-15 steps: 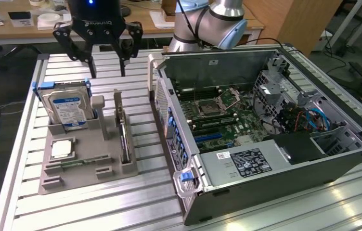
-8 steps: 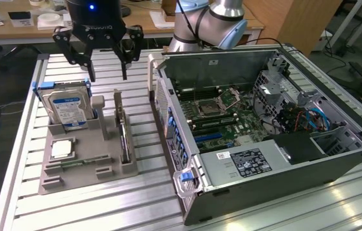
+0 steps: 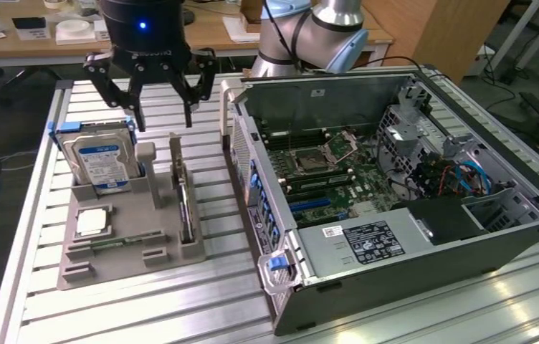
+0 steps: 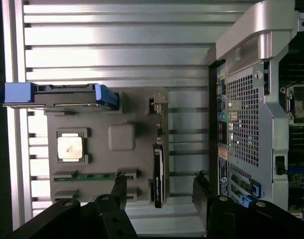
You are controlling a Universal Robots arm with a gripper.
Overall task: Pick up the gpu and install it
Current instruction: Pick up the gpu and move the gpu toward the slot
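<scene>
The gpu [image 3: 185, 204] stands on edge in a slot of the grey holder tray [image 3: 121, 271], on the side nearest the computer case. It shows as a thin dark sliver. In the wrist view the gpu [image 4: 158, 174] lies edge-on between my two black fingers. My gripper [image 3: 164, 118] hangs open above the tray's far end, over the gpu's line and clear of it. Nothing is in my gripper [image 4: 159, 185].
A silver hard drive [image 3: 102, 161] with blue rails stands upright in the tray, with a CPU [image 3: 92, 222] and a green memory stick [image 3: 117, 244] beside it. The open computer case [image 3: 394, 179] lies at the exterior view's right, its motherboard [image 3: 327, 168] exposed. All rest on a slatted aluminium table [image 3: 221, 301].
</scene>
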